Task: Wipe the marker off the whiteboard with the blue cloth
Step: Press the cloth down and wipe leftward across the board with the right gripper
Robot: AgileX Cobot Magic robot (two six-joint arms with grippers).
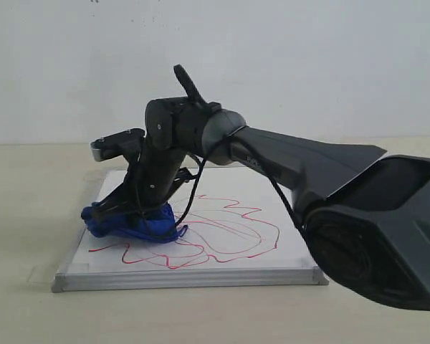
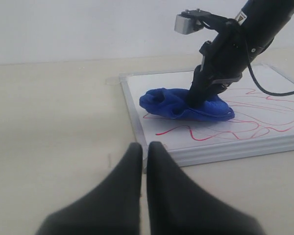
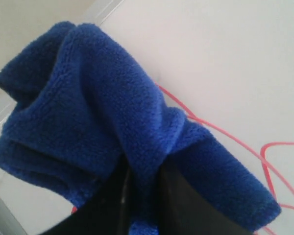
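The whiteboard [image 1: 222,183] lies flat on the table, framed in silver-grey. Red marker scribble [image 1: 229,229] loops across its near half. The blue cloth [image 1: 132,226] sits bunched on the board's left part, over the scribble's left end. My right gripper [image 1: 140,215] reaches across and is shut on the cloth, pressing it to the board; in the right wrist view a fold of blue cloth [image 3: 112,117] is pinched between the dark fingers [image 3: 186,205]. My left gripper [image 2: 143,147] is shut and empty, well above the table just off the whiteboard [image 2: 161,83] corner.
The beige table [image 1: 29,215] surrounds the board, with a pale wall behind. The right arm's large black housing [image 1: 380,229] fills the right of the exterior view. Clear tape tabs [image 1: 39,272] hold the board's corners.
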